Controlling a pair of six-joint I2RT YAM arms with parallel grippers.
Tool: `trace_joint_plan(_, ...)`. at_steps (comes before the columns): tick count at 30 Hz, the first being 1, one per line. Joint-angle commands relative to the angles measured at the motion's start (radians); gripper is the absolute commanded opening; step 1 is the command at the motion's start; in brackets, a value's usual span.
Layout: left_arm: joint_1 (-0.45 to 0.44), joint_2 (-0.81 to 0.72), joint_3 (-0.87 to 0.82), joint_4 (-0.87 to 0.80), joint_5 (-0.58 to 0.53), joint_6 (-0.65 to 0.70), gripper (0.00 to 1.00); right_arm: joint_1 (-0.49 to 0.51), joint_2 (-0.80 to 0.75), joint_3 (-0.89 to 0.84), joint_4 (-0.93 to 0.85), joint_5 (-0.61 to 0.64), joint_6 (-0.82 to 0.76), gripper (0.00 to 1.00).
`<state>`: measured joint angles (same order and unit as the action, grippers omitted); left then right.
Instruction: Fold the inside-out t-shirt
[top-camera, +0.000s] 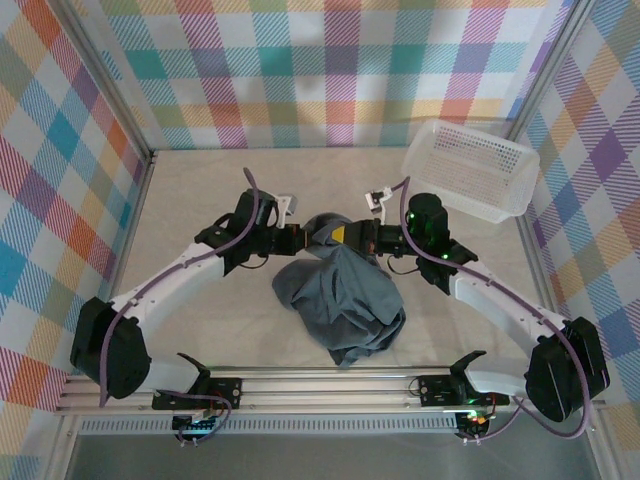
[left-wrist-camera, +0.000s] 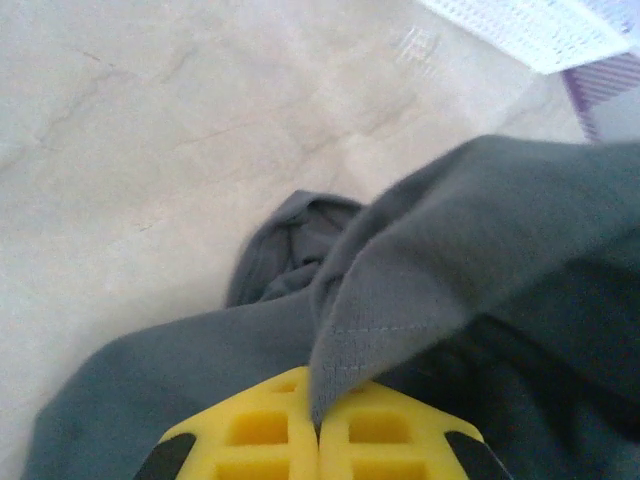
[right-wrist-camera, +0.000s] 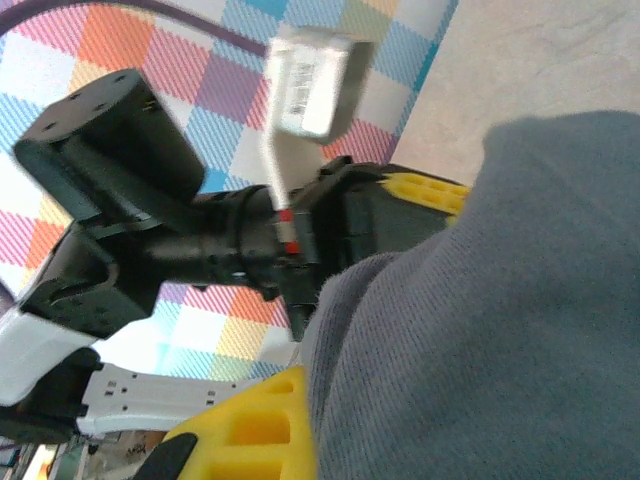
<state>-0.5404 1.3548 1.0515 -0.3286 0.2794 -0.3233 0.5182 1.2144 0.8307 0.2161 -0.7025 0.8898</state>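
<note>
The inside-out t-shirt (top-camera: 340, 295) lies in a crumpled heap near the middle of the tabletop (top-camera: 200, 180), toward the near edge, and its upper part is raised to a peak between the two arms. The left hand (left-wrist-camera: 320, 428) is closed, and its yellow fingers (left-wrist-camera: 260, 435) pinch a stitched hem of the grey cloth. The right hand (top-camera: 358, 237) is closed as well. Cloth drapes over its fingers, so the grip itself is hidden, but it appears to hold the same raised fold. The two hands stand very near each other, almost facing. The white mesh basket (top-camera: 470, 170) stands apart at the far right corner. I judge that the folding has not really begun: the step in hand is to take hold of the shirt and open it out. The next move, I think, calls for opening the right hand and then taking a new grip on the cloth with it. The left grip must stay firm, because the soft cloth may slip out.
</note>
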Motion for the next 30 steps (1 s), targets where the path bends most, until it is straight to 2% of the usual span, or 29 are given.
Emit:
trace_joint_plan(1,0.033,-0.087,0.078,0.017,0.083,-0.117,0.00,-0.057,-0.018,0.004,-0.089,0.057,-0.026,0.01)
trace_joint_plan(4,0.110,-0.076,0.131,0.021,0.331,-0.289,0.00,-0.166,-0.008,-0.098,-0.044,0.040,-0.048,0.01)
trace_joint_plan(6,0.133,-0.064,0.130,0.092,0.460,-0.389,0.00,-0.234,0.063,-0.174,0.112,-0.101,-0.052,0.01)
trace_joint_plan(8,0.134,-0.066,0.127,0.113,0.505,-0.414,0.00,-0.254,0.129,-0.179,0.156,-0.221,-0.028,0.03)
trace_joint_plan(10,0.133,-0.068,0.127,0.102,0.536,-0.401,0.00,-0.252,0.125,-0.188,0.151,-0.248,-0.024,0.13)
trace_joint_plan(12,0.131,-0.076,0.107,0.092,0.544,-0.383,0.00,-0.253,0.035,-0.198,0.036,-0.159,-0.069,0.33)
trace_joint_plan(14,0.131,-0.081,0.087,0.089,0.539,-0.382,0.00,-0.239,-0.082,-0.168,-0.173,-0.013,-0.153,0.38)
trace_joint_plan(16,0.125,-0.084,0.070,0.098,0.542,-0.380,0.00,-0.162,-0.206,-0.125,-0.360,0.233,-0.260,0.39)
trace_joint_plan(17,0.121,-0.084,0.066,0.099,0.544,-0.372,0.00,-0.091,-0.258,-0.110,-0.412,0.384,-0.304,0.39)
trace_joint_plan(18,0.115,-0.081,0.066,0.098,0.546,-0.362,0.00,-0.016,-0.293,-0.097,-0.432,0.510,-0.345,0.37)
trace_joint_plan(20,0.099,-0.074,0.075,0.088,0.551,-0.337,0.00,0.102,-0.309,-0.077,-0.413,0.660,-0.416,0.30)
trace_joint_plan(23,0.063,-0.059,0.099,0.065,0.579,-0.276,0.00,0.185,-0.223,-0.017,-0.372,0.732,-0.511,0.27)
trace_joint_plan(24,0.051,-0.052,0.113,0.020,0.581,-0.237,0.00,0.188,-0.189,0.012,-0.380,0.747,-0.533,0.27)
trace_joint_plan(26,0.020,-0.047,0.157,-0.143,0.507,-0.125,0.00,0.187,-0.103,0.073,-0.393,0.773,-0.576,0.29)
trace_joint_plan(28,0.010,-0.055,0.155,-0.210,0.452,-0.087,0.00,0.189,-0.023,0.120,-0.392,0.755,-0.623,0.33)
trace_joint_plan(30,0.010,-0.079,0.113,-0.209,0.431,-0.099,0.00,0.189,0.072,0.169,-0.413,0.678,-0.645,0.33)
